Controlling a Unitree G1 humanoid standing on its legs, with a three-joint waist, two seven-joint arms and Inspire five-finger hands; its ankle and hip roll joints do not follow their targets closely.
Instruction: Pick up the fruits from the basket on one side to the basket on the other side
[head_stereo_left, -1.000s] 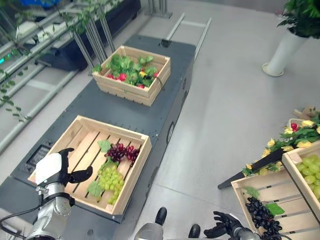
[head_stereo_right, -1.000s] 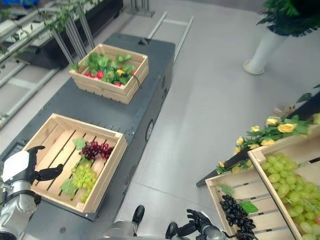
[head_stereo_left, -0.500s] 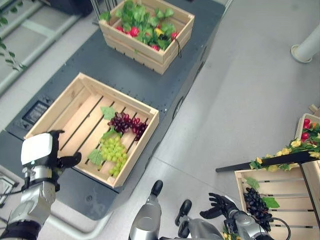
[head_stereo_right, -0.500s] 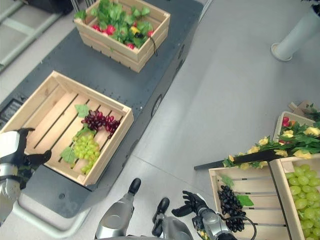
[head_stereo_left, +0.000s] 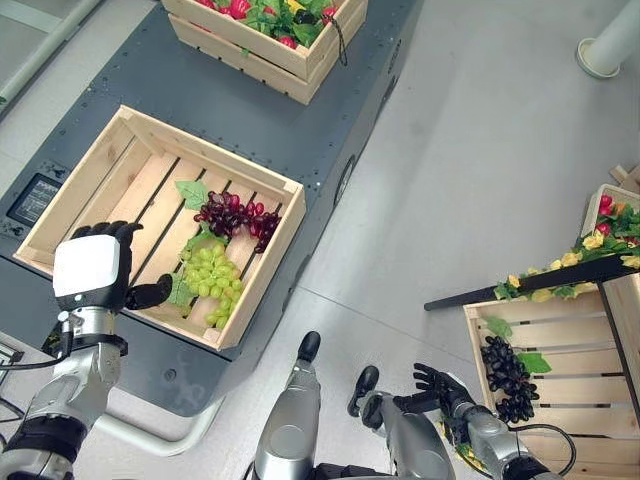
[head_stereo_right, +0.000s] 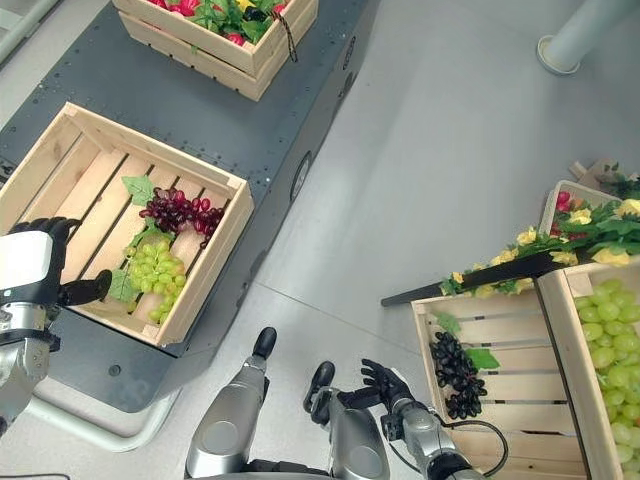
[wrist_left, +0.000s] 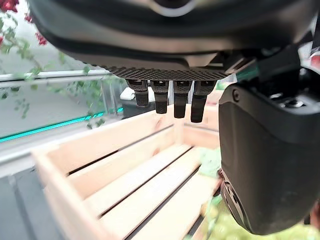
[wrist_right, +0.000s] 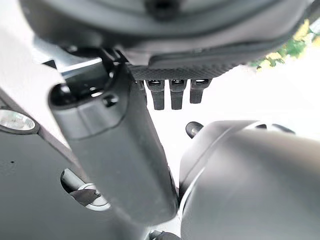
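— Where's the fruit?
— Purple grapes (head_stereo_left: 233, 216) and green grapes (head_stereo_left: 207, 278) lie in the wooden crate (head_stereo_left: 259, 269) at the grey platform's (head_stereo_left: 160, 95) near edge.
— And the hands?
— Left hand (head_stereo_left: 93, 271) hovers over that crate's near rim, fingers relaxed, empty. Right hand (head_stereo_left: 440, 391) hangs low beside the dark-grape crate (head_stereo_left: 556, 331), fingers spread.

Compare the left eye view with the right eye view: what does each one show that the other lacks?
Left eye view: a dark panel set in the platform beside the near crate.
Right eye view: a heap of loose green grapes in the crate at the far right.
Both: the near crate holding a purple bunch and a green bunch; the left hand, open, at that crate's near edge; the right hand low, fingers spread, near the dark grapes in the right-side crate.
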